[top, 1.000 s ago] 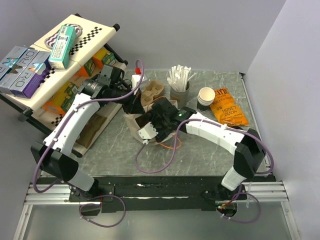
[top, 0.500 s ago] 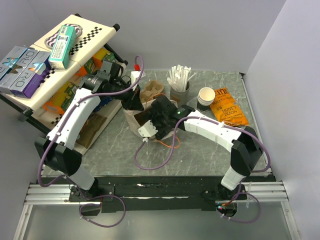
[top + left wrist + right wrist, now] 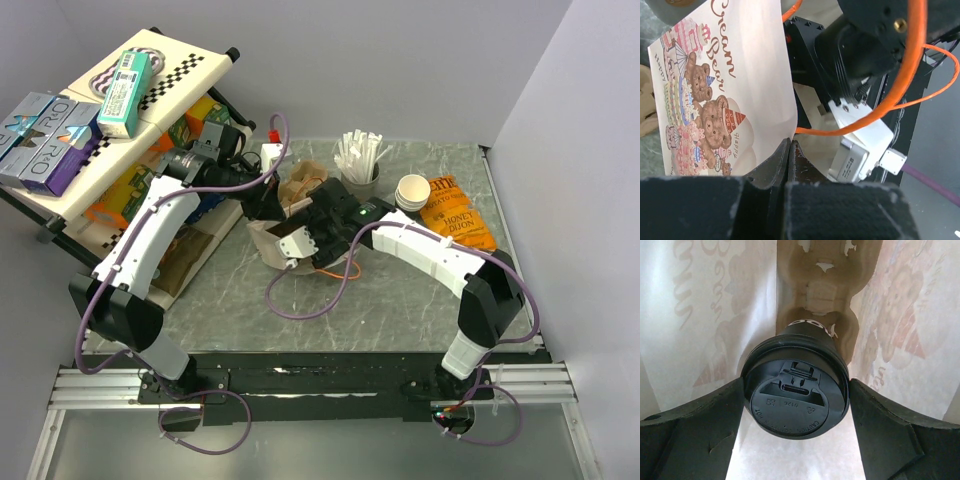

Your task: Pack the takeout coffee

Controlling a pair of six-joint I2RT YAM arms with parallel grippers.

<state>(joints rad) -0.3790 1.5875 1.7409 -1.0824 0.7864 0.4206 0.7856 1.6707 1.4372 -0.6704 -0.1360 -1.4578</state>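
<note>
left jaws pinch bag (image 3: pixel 740 75) edge | right arm (image 3: pixel 430 255) in bag, jaws clasp takeout coffee (image 3: pixel 796 390)

table (image 3: pixel 400 300): grey, marbled | far side: holder of white straws (image 3: pixel 358 172), stack of white cups (image 3: pixel 412 190), orange chip bag (image 3: pixel 458 218) | centre-left: paper bag (image 3: pixel 264 240), pulp cup tray (image 3: pixel 303 180)

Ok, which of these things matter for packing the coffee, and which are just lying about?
In the job: takeout coffee, gripped by the right gripper; printed paper bag, pinched by the left gripper.
Lying about: straws; stack of white cups; chip bag; boxes on the rack.
</note>
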